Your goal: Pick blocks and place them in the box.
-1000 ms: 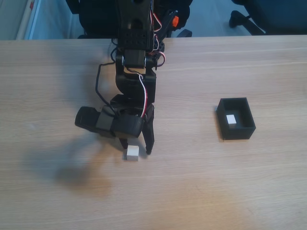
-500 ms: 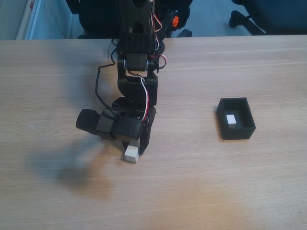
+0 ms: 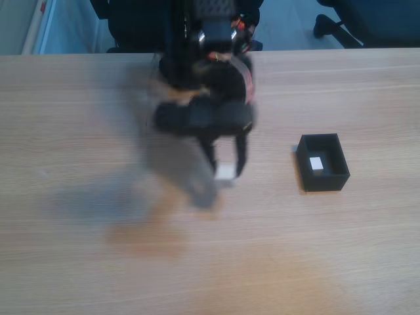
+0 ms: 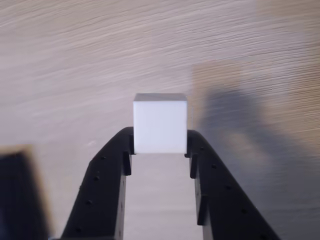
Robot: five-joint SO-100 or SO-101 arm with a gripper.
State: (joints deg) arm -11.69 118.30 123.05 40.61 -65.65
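Fingers [image 4: 107,170] clamped on one white cube [image 4: 160,123], raised off the table [image 3: 328,262]; other cube [image 3: 317,163] already inside black box [image 3: 323,184]; delivery remaining.

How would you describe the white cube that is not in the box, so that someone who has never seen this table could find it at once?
On the wooden table, find the black robot arm, left of the black box in the fixed view. At its tip, the gripper pinches a white cube between its fingertips. The other white cube lies inside the box.
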